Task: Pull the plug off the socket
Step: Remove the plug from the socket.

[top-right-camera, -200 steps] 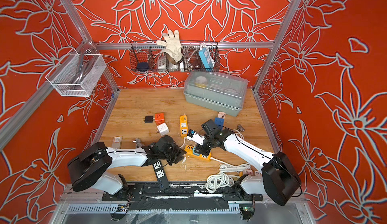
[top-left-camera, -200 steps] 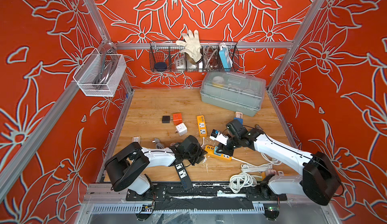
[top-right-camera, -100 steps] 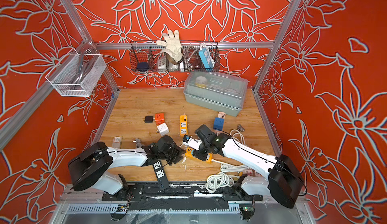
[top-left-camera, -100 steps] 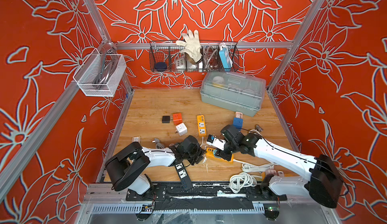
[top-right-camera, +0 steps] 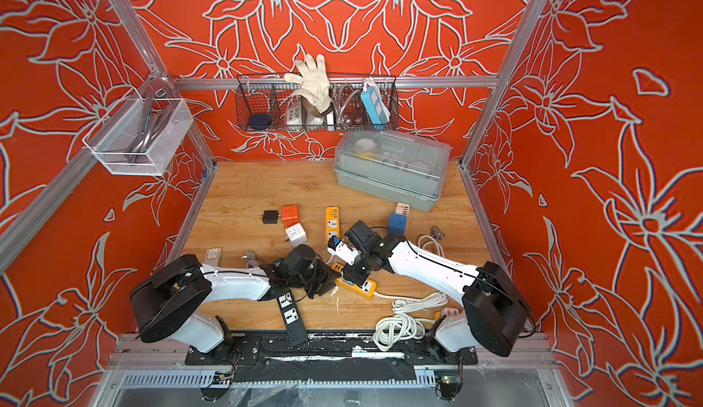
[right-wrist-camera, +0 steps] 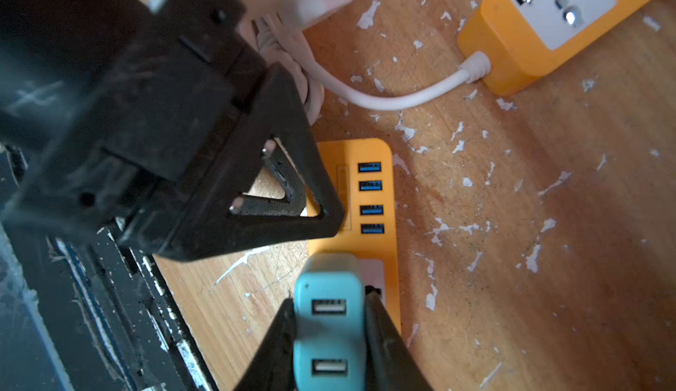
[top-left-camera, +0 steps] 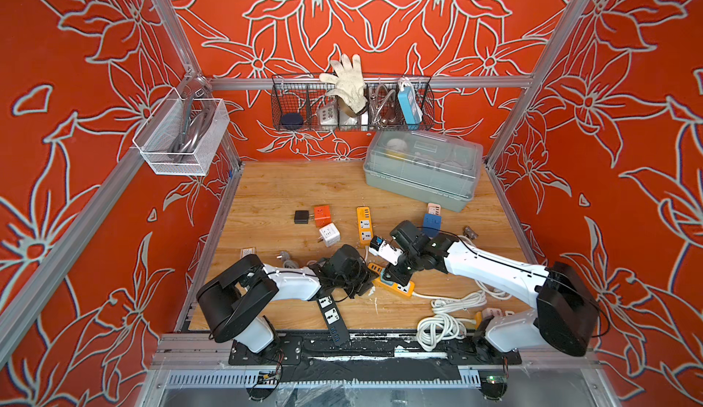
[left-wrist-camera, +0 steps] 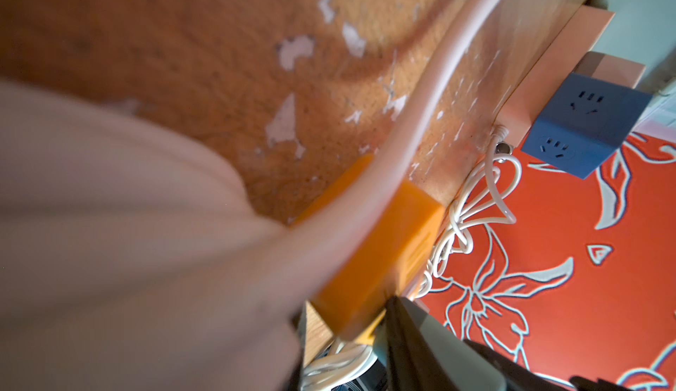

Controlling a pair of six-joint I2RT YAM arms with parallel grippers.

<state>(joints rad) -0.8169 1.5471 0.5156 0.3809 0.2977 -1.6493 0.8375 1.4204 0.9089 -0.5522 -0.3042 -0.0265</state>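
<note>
We pinch the blue plug (right-wrist-camera: 328, 334) with our right hand (right-wrist-camera: 329, 302); if our partly open left hand (right-wrist-camera: 325, 220) slips, the orange socket (right-wrist-camera: 382, 250) could lift too.

Left arm (top-left-camera: 293, 287) lies low and stretched in toward centre. Left pincer (right-wrist-camera: 325, 221) is partly open, tips angled down. Right arm (top-left-camera: 494, 268) reaches in from the right side with the elbow low and the wrist bent down. Right pincer (right-wrist-camera: 329, 319) points down, with its fingers (right-wrist-camera: 387, 341) clamped either side of the teal plug (right-wrist-camera: 329, 294). The two pincers sit just beside each other, not touching.
</note>
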